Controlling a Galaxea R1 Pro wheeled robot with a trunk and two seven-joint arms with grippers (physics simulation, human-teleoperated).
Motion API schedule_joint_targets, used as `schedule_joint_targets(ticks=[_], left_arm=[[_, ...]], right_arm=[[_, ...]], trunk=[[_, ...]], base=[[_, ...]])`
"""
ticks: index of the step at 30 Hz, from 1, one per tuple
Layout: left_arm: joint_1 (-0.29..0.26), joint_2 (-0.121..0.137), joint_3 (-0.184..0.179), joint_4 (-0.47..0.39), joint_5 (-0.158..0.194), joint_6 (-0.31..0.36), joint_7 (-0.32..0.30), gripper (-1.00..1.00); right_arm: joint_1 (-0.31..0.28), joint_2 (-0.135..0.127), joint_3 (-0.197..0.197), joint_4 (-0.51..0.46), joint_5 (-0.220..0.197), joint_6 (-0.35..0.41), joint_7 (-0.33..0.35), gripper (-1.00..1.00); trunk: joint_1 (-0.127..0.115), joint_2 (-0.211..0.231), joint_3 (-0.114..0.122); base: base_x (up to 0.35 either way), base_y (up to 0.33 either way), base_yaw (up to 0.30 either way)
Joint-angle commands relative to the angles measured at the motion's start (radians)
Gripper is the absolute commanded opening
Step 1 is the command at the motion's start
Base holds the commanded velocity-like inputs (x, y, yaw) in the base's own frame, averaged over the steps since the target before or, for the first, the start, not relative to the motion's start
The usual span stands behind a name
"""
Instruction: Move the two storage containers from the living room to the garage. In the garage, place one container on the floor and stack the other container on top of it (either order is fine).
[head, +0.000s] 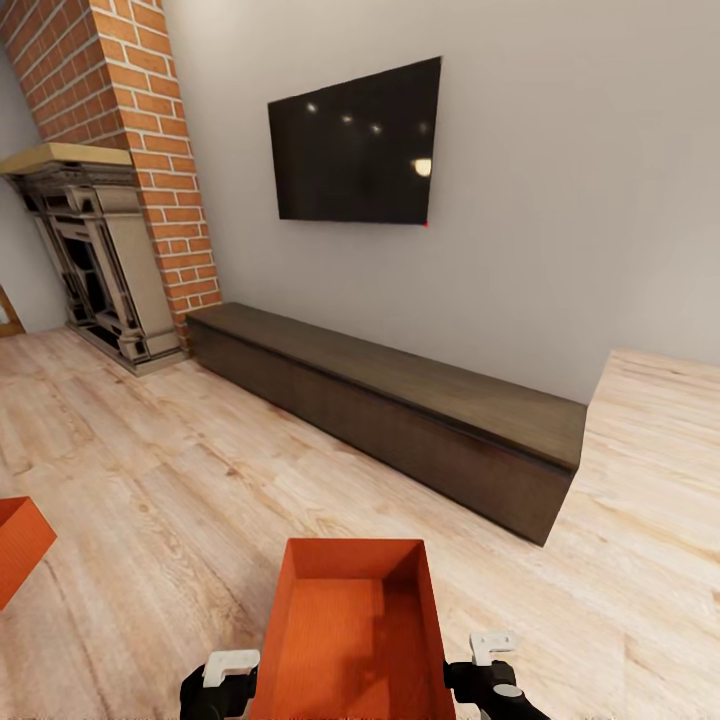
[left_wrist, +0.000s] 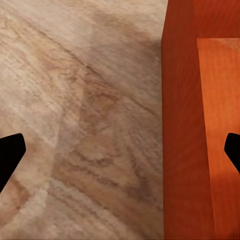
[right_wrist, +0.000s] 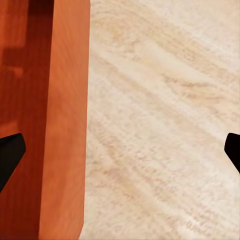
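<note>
Both the left gripper (head: 222, 672) and right gripper (head: 487, 662) gape beside the stiff, probably light storage container (head: 350, 625), best pinched at its flared long walls.

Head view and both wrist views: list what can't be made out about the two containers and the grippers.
- Second container: head view, cut off by the left edge; just a corner shows.
- Middle container: its near end is cut off by the bottom edge.
- Left gripper and right gripper: whether either touches the container wall cannot be told; in the wrist views, just dark fingertips at the edges.
</note>
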Motion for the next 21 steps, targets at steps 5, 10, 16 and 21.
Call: schedule_joint_targets(ticks=[5, 10, 16, 21], left_arm=[[0.000, 0.000, -0.002, 0.000, 0.000, -0.003, 0.005, 1.00], [0.000, 0.000, -0.002, 0.001, 0.000, -0.003, 0.005, 1.00], [0.000, 0.000, -0.002, 0.001, 0.000, -0.003, 0.005, 1.00], [-0.001, 0.000, -0.002, 0.001, 0.000, -0.003, 0.005, 1.00]], right_arm=[[-0.001, 0.000, 0.002, 0.001, 0.002, -0.003, -0.004, 1.00], [-0.001, 0.000, 0.002, 0.001, 0.002, -0.003, -0.004, 1.00], [-0.001, 0.000, 0.002, 0.001, 0.002, -0.003, -0.004, 1.00], [-0.001, 0.000, 0.002, 0.001, 0.002, -0.003, -0.004, 1.00]], trunk=[[0.000, 0.000, -0.003], [0.000, 0.000, -0.003], [0.000, 0.000, -0.010], [0.000, 0.000, -0.017]], base=[[0.000, 0.000, 0.000], [0.000, 0.000, 0.000], [0.000, 0.000, 0.000], [0.000, 0.000, 0.000]])
